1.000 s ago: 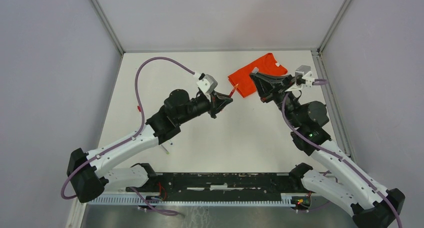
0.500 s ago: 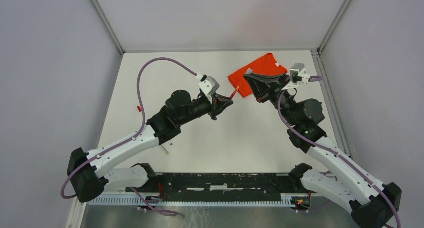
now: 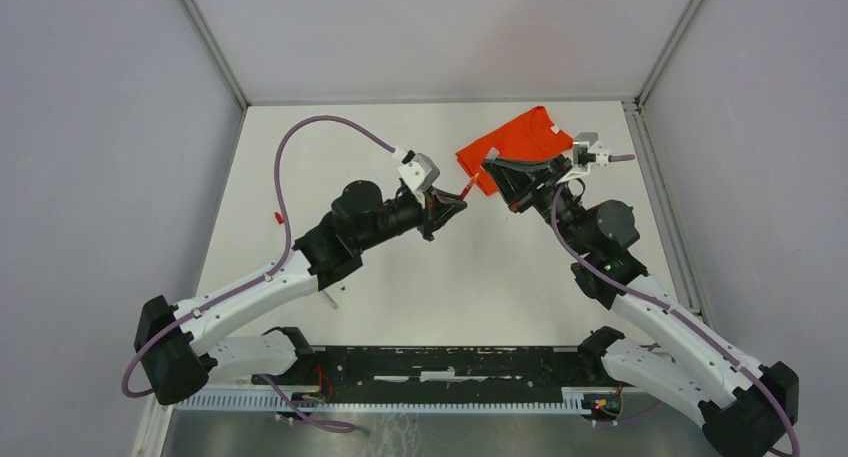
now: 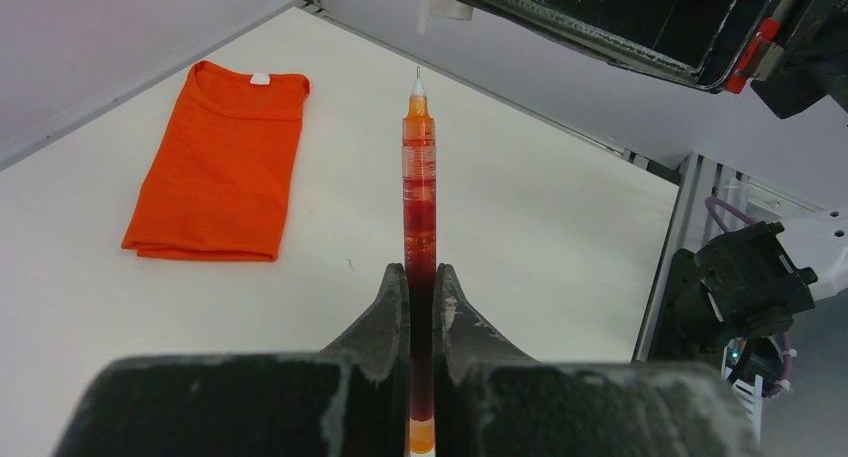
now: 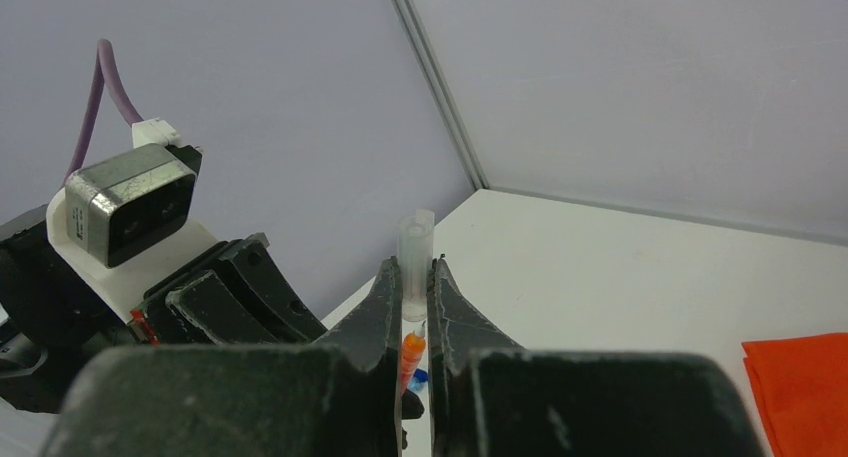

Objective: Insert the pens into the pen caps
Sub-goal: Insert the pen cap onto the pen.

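Observation:
An orange pen point(image 4: 419, 187) juts straight out of my left gripper point(image 4: 420, 274), which is shut on its barrel; its fine tip point(image 4: 418, 77) points up and away. My right gripper point(image 5: 412, 265) is shut on a translucent pen cap point(image 5: 415, 247) whose open end sticks out past the fingertips. In the top view the left gripper point(image 3: 456, 200) and the right gripper point(image 3: 489, 163) face each other closely, with the pen point(image 3: 468, 186) reaching across the gap. Through the right jaws, the pen's orange tip point(image 5: 411, 355) sits just beneath the cap, apart from it.
A folded orange shirt point(image 3: 520, 137) lies at the back of the white table point(image 3: 450, 277), behind the right gripper. A small red piece point(image 3: 275, 217) lies at the left. A white pen point(image 3: 331, 299) pokes out beside the left arm. Grey walls enclose the table.
My right gripper has moved left with the cap, closing on the pen's tip. The left gripper and its pen have stayed put.

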You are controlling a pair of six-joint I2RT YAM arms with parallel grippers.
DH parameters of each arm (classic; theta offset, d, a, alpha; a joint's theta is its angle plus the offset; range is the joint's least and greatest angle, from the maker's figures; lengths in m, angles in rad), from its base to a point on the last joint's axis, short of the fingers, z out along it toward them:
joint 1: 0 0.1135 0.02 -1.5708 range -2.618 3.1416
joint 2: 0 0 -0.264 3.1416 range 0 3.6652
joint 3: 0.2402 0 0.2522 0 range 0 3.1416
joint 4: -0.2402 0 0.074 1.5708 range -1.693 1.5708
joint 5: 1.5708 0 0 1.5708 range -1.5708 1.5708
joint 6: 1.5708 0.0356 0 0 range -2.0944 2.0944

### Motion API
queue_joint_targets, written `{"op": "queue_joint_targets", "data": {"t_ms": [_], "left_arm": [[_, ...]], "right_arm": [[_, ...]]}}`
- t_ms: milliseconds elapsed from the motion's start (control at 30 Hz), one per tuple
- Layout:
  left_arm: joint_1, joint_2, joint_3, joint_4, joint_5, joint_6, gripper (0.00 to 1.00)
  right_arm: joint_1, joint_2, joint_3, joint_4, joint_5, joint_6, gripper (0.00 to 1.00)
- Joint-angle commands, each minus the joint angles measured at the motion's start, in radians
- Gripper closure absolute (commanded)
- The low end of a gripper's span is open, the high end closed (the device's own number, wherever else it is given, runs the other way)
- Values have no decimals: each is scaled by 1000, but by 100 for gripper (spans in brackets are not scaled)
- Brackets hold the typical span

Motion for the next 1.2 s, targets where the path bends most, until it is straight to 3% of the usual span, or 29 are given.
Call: {"op": "queue_joint_targets", "data": {"t_ms": [0,1167], "left_arm": [[-5,-16,14,33,-9,36,98],[-5,-12,19,28,0,38,98]], "right_arm": [[-2,-5,-13,19,10,24,100],[0,26,-17,66,-15,37,100]]}}
